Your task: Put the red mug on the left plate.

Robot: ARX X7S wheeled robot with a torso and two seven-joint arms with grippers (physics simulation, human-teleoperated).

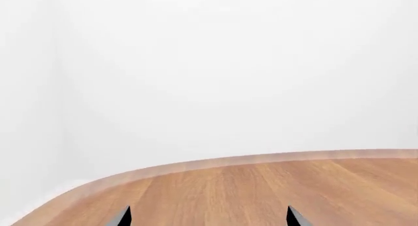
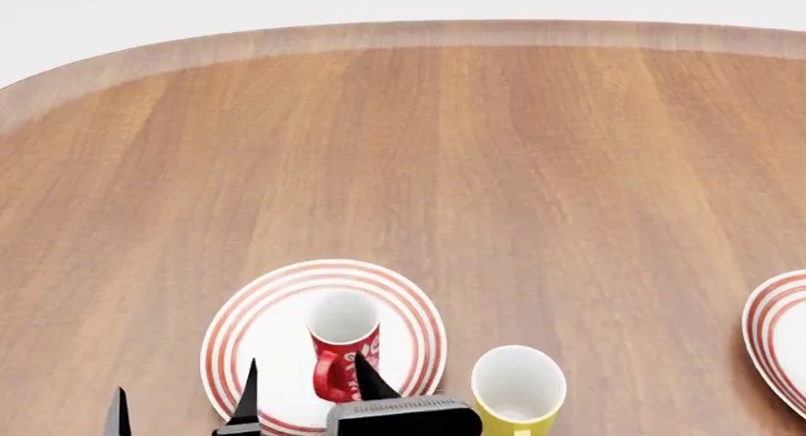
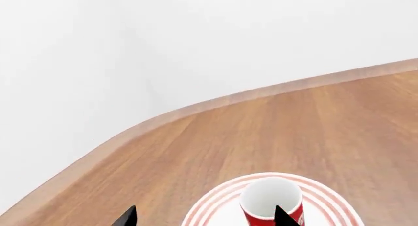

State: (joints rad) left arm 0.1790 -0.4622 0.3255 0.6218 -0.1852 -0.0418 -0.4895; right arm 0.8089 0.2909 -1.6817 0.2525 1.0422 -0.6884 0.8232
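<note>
Already the red mug (image 2: 343,346) stands upright on the left plate (image 2: 240,337), a yellow mug (image 2: 518,389) just beside. Both the right gripper (image 3: 203,217) and left gripper (image 1: 209,217) are spread, holding nothing.

We are seeing the red mug (image 2: 343,346) with white scrollwork standing upright on the left plate (image 2: 252,337), a white, red-ringed dish lying flat on the counter (image 2: 504,172); its handle is seemingly facing us.

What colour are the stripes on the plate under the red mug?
Red rings on a white left plate, circling the red mug. The head view shows them best.
</note>
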